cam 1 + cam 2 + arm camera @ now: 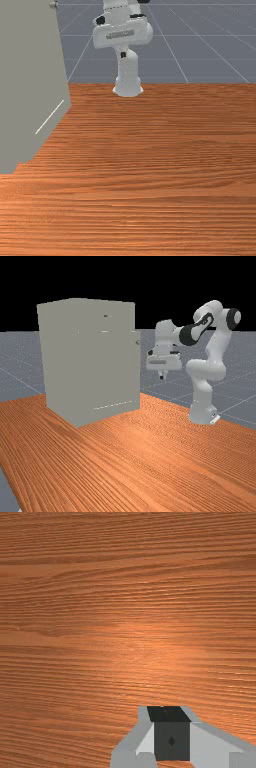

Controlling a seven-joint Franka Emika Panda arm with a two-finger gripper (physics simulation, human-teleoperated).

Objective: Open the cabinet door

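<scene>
In the far view my gripper [161, 377] hangs pointing down between the cabinet and the arm's base, its fingers together with nothing held. The wrist view has the gripper [169, 713] over bare wood. The grey cabinet [87, 363] stands left of the hand, apart from it. Along its side nearest the arm runs a thin panel edge, seemingly the door [136, 371], which looks shut. A small round knob [138, 342] sticks out near that panel's top, much higher than my fingertips. In the front view the knob [53, 4] is at the cabinet's upper edge.
The cabinet's body [27, 75] rises along the front view's left as a tall wall. The wooden table [160, 165] spreads beneath the hand. A thin pale line [114, 405] runs low on the cabinet, and a small dark spot [105, 316] lies high on it.
</scene>
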